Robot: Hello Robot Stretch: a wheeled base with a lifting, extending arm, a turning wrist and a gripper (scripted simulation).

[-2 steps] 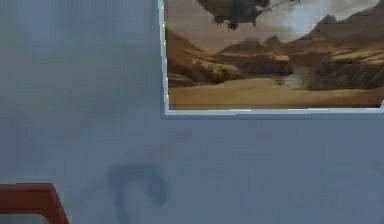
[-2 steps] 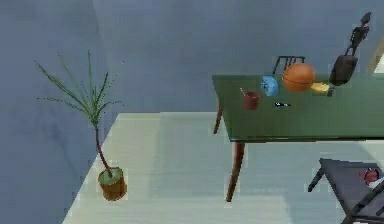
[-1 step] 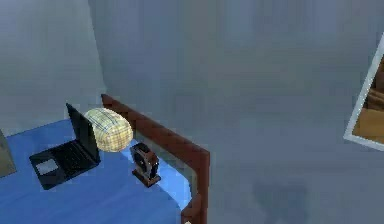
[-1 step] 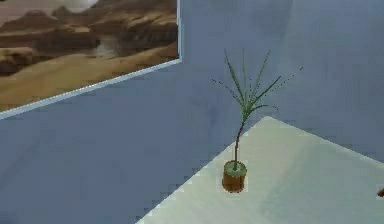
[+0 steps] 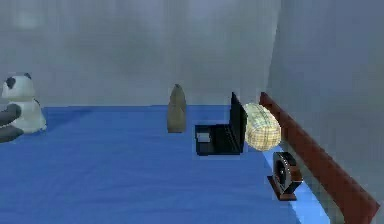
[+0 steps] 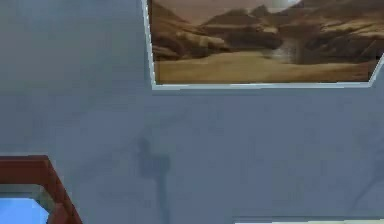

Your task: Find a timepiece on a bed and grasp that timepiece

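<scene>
A blue-sheeted bed (image 5: 110, 170) lies under plain grey walls (image 5: 150, 50). The small dark round timepiece on a stand (image 5: 285, 176) sits at 4 o'clock, beside the red-brown wooden bed rail (image 5: 315, 155). An open black laptop (image 5: 222, 135) lies just right of the middle. The claw's state cannot be told.

Of the robot's own body nothing can be told from these two views — no colour, shape, cable, screw or marking of it is there to describe.
</scene>
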